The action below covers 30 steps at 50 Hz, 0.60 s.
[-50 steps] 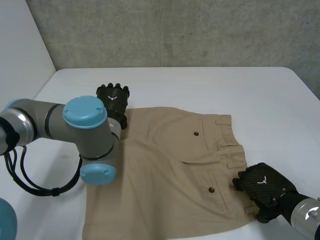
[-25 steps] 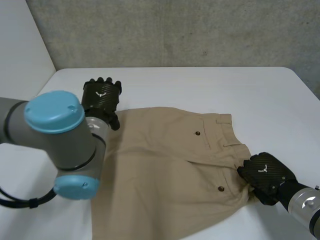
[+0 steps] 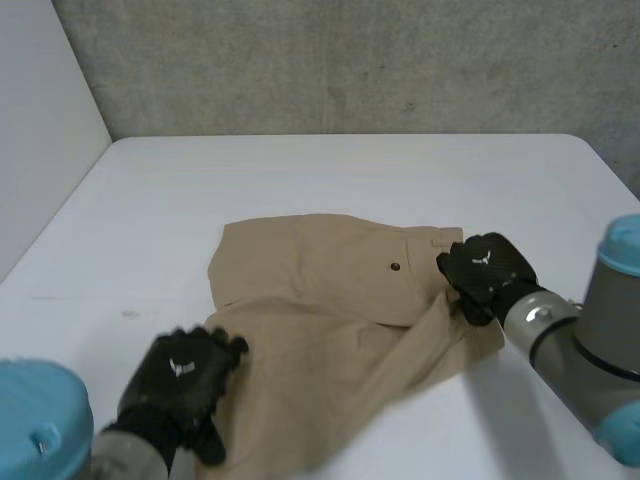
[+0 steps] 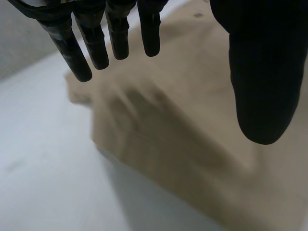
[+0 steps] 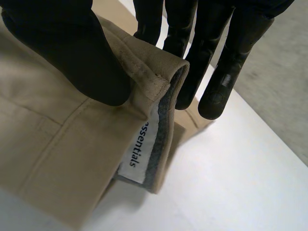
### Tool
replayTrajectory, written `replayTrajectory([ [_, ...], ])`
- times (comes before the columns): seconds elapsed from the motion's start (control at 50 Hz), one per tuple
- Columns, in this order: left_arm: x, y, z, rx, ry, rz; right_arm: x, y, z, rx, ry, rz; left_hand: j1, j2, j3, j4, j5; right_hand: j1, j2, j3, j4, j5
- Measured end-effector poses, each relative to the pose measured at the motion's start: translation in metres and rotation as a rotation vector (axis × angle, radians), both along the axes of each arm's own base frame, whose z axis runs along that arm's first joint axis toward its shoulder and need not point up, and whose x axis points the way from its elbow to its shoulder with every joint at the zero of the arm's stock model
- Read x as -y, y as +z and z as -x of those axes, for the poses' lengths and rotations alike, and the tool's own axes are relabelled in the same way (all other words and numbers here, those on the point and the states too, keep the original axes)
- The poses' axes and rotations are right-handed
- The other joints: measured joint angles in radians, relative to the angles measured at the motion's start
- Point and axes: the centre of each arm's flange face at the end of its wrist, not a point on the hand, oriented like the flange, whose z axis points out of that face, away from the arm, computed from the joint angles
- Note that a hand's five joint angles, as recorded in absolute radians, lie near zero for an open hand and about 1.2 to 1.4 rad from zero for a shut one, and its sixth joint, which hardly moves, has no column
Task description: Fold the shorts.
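Light: I see soft, even brightness over the white table point(image 3: 330, 170).
Shadow: I find a dim band on the table under the shorts point(image 5: 53, 144), at their lifted waistband.

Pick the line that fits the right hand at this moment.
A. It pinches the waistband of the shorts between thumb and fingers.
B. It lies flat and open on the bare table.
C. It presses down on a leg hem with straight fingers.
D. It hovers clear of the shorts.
A: in the right wrist view the right hand has its thumb on one side of the waistband of the shorts and its fingers on the other, with the label hanging below.
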Motion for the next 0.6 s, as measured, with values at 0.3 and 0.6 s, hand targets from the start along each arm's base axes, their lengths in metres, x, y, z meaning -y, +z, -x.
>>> replayTrajectory([
  [0.3,-0.013,-0.009,0.002,0.018,-0.021,-0.062,0.033,-0.012,-0.003,0.047,-0.198,-0.085,0.000,0.000,0.000,0.000,0.000,0.000,0.000,0.000,0.000,0.003],
  [0.6,0.003,-0.015,0.016,0.001,0.005,-0.045,0.023,-0.019,-0.006,0.044,-0.179,-0.123,0.000,0.000,0.000,0.000,0.000,0.000,0.000,0.000,0.000,0.012],
])
